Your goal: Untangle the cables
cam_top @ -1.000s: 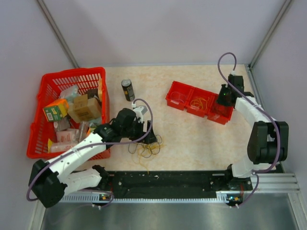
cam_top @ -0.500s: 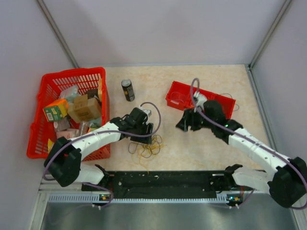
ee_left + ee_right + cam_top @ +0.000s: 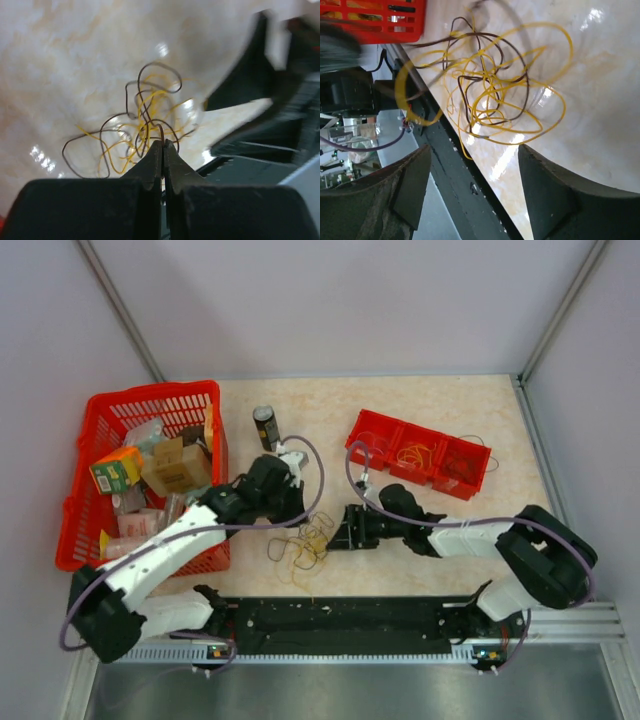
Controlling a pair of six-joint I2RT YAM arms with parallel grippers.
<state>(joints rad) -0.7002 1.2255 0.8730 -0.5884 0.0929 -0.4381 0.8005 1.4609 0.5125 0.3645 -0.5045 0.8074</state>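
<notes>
Beige marbled counter (image 3: 440, 504), shut in by pale walls (image 3: 350, 310) on the far, left and right sides.

Close to the near edge, left of the middle: the cables (image 3: 305, 543), one loose knot of yellow-orange and dark brown loops. Left gripper (image 3: 163, 145) over the knot's far-left side, clenched, fingers (image 3: 150, 170) pressed flat together with one dark strand running straight into the tips (gripped there, by the look of the wrist view). Rest of the tangle fanned out just beyond those tips. Impossible to tell whether lifted or lying flat.

Right gripper (image 3: 472, 152) reaching in from the right side, released, jaws spread wide. Knot ahead of the two dark fingers and across the gap between them, touched by neither.

Black rail (image 3: 340, 615) along the near edge, just beside the nearest yellow loop. Red basket (image 3: 95, 430) of packets against the left edge. Dark can (image 3: 266, 427) upright toward the far edge, well apart from the knot. Red tray (image 3: 410, 478) of three compartments toward the far right corner, thin loops inside. Open counter between knot and tray, and along the right edge.
</notes>
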